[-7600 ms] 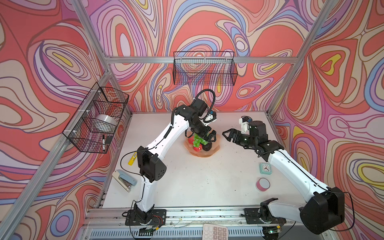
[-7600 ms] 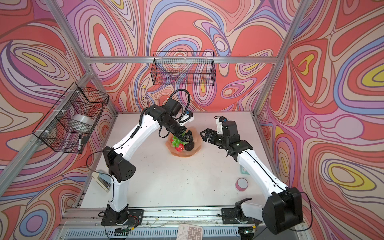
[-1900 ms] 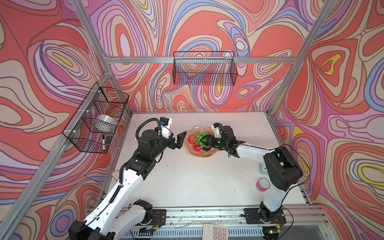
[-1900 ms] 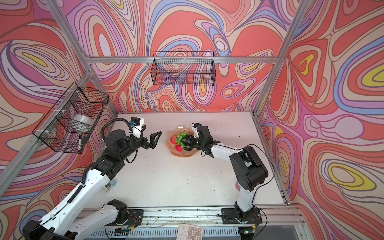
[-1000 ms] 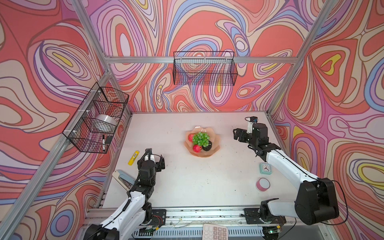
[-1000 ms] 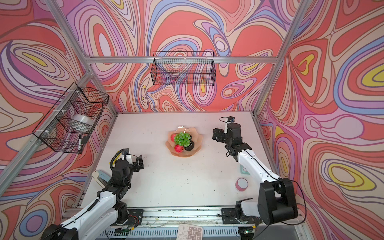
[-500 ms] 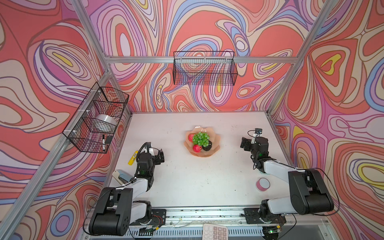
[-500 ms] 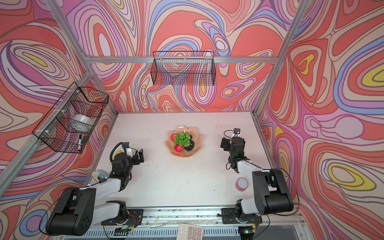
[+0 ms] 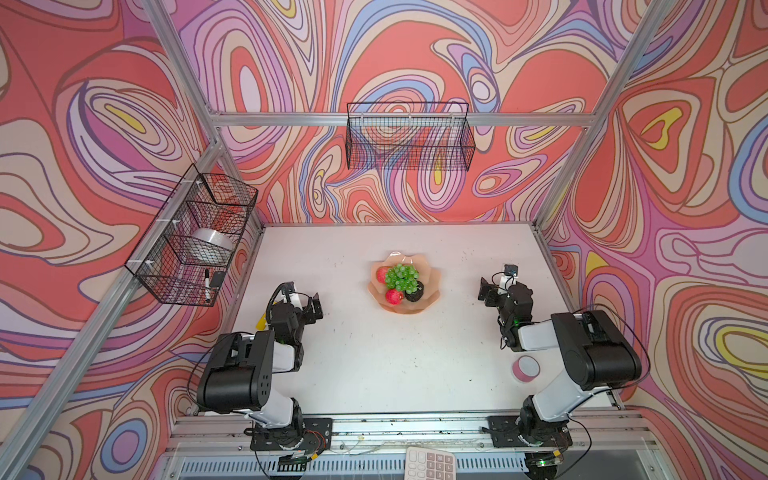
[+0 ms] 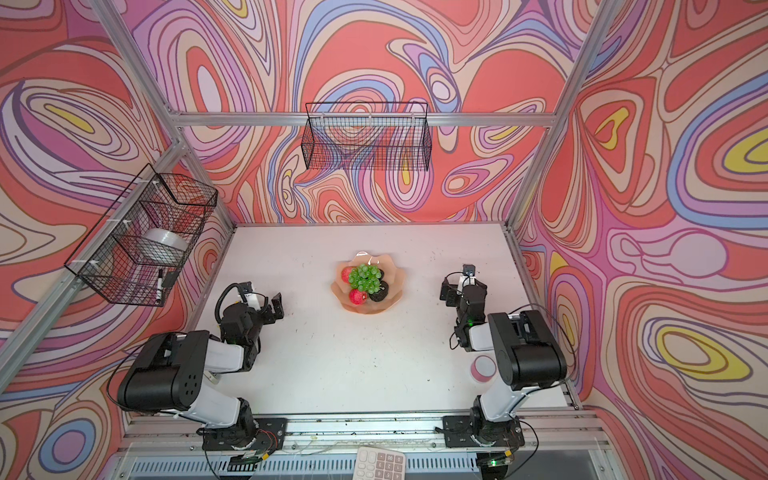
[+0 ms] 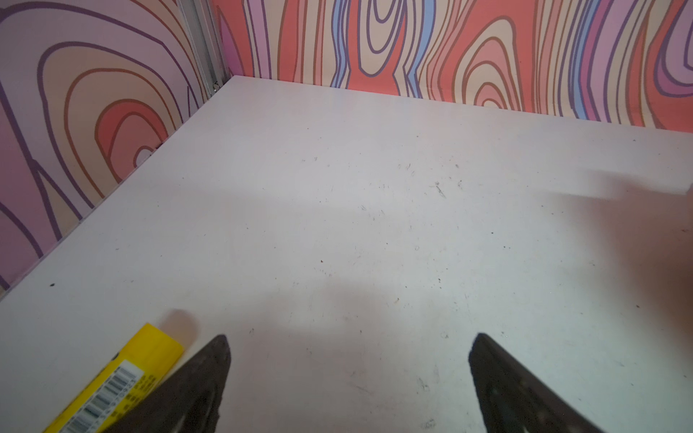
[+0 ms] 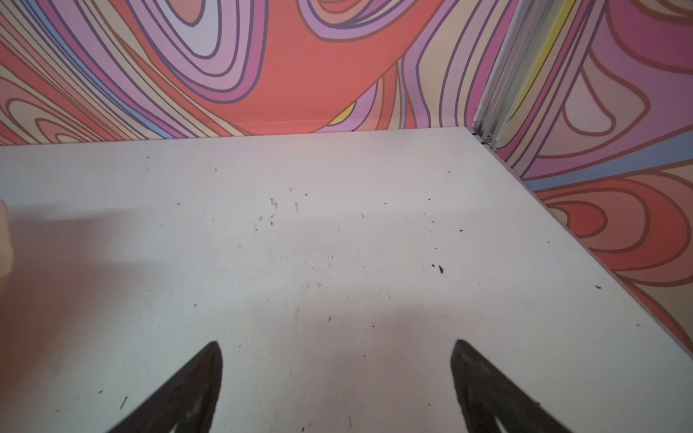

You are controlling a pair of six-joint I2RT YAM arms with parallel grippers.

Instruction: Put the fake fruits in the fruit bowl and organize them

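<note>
Fruit bowl (image 9: 434, 277), mid-counter (image 9: 374, 353): holds green grapes (image 9: 401, 277) on top, two red apples (image 9: 394, 296) and two visible dark avocados (image 9: 415, 294). Left tool (image 11: 348, 339) and right tool (image 12: 337, 343): jaws spread wide, nothing held, low over bare counter, well apart from the bowl on either side

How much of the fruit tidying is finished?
Looks nearly all done: the grapes, two red apples and two avocados sit in the fruit bowl. Nothing is in hand: the left gripper and right gripper are open, empty, away from the bowl. No fruit shows on the table; the second avocado is partly hidden behind the grapes.
</note>
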